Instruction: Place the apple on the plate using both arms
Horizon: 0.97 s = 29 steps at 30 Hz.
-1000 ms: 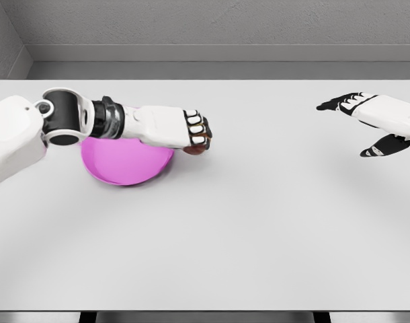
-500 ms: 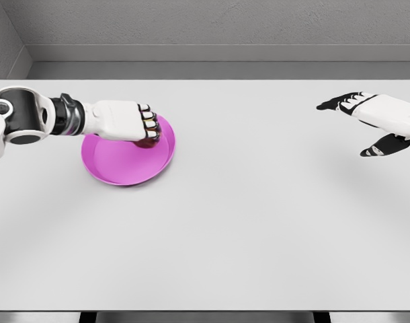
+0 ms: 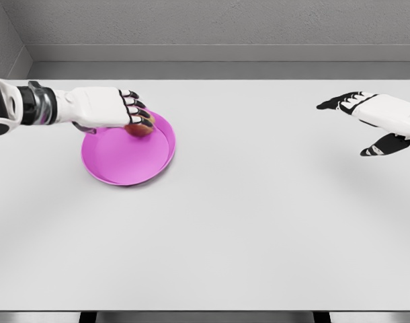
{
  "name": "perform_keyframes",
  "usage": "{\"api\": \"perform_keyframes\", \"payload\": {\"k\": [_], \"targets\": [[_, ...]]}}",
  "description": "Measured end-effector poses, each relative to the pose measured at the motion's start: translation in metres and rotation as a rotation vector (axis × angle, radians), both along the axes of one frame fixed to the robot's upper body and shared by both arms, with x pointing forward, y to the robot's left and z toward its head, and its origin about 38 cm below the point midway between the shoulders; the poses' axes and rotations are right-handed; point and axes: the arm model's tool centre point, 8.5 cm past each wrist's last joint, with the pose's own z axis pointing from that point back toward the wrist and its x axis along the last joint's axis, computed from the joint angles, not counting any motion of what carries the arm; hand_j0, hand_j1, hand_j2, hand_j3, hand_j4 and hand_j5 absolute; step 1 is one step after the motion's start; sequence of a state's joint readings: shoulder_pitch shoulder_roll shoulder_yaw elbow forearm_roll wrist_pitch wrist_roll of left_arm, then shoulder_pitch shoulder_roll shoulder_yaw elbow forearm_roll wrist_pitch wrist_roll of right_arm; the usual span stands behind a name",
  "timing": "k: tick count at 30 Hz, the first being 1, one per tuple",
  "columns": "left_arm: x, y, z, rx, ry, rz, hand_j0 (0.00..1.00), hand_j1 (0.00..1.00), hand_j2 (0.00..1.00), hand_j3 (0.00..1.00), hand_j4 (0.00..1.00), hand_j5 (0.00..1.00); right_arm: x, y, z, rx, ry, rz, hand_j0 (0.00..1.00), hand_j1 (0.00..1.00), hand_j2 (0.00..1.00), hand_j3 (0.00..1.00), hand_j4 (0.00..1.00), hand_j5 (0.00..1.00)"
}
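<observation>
While loosely curled, left hand (image 3: 114,110) touches apple (image 3: 140,126) on plate (image 3: 124,165).

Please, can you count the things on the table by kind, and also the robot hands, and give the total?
Plate, pink: 1
Apple, at the plate's far edge, under the left hand's fingers: 1
Robot hands: 2, the left hand and the right hand
Total: 4
</observation>
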<state>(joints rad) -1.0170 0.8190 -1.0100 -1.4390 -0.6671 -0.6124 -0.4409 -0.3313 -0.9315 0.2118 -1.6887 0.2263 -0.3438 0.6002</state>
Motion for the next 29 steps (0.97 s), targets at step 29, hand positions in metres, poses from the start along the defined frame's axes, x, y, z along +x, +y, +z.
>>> {"api": "perform_keyframes", "payload": {"k": [29], "targets": [[-0.032,0.094,0.005,-0.216,0.128,0.211,1.00,1.00,1.00,1.00,1.00,1.00,0.000,0.000,0.000,0.001,0.000,0.001,1.00,1.00,1.00,1.00,1.00,1.00]]}}
